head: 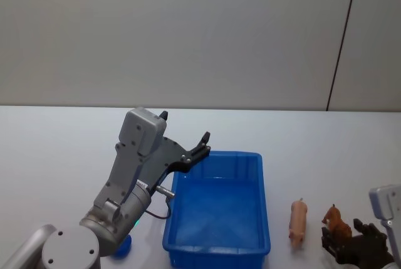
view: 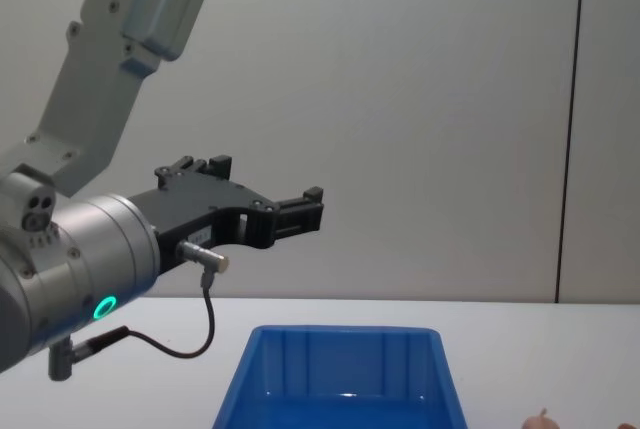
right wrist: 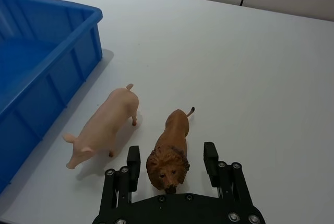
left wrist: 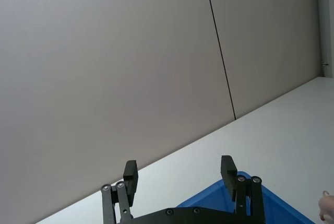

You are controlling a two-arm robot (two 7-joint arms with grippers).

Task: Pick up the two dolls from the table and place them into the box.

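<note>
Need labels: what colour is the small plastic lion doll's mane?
Dark brown mane, best in right wrist view.

We see the box (head: 216, 254) on the table (head: 62, 156). Just right of it stands the pig (right wrist: 104, 126), then the lion (right wrist: 169, 148) beside the pig. Our right gripper (right wrist: 172, 152) has a finger on each side of the lion's head. Our left gripper (left wrist: 179, 166) hangs above the box's left side.

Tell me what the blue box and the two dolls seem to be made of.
Box: likely moulded plastic, with glossy blue ribbed walls and a rolled rim. Pig doll: probably matte plastic or rubber, with smooth pink skin. Lion doll: apparently similar moulded plastic, brown, with a sculpted, textured mane.
</note>
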